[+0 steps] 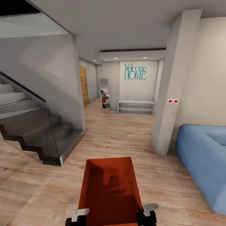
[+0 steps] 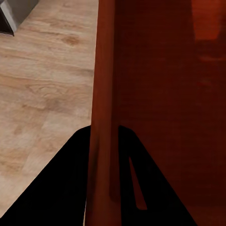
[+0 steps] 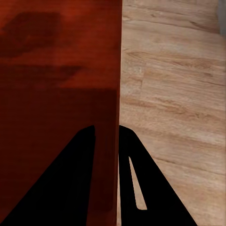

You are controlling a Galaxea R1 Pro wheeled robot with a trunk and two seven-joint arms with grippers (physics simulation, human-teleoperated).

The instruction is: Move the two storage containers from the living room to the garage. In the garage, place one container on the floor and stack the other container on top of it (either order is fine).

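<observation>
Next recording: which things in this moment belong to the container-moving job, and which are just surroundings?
Part of the job:
- orange-red open-top rectangular storage container, carried in front of the robot
- left gripper, clamped on one side wall
- right gripper, clamped on the opposite wall

Just surroundings:
- grey staircase
- blue sofa
- white low shelf
- light wood plank floor

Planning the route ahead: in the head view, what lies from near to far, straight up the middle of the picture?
Storage container held between both grippers → light wood floor → white low shelf → "Welcome HOME" wall sign.
</observation>
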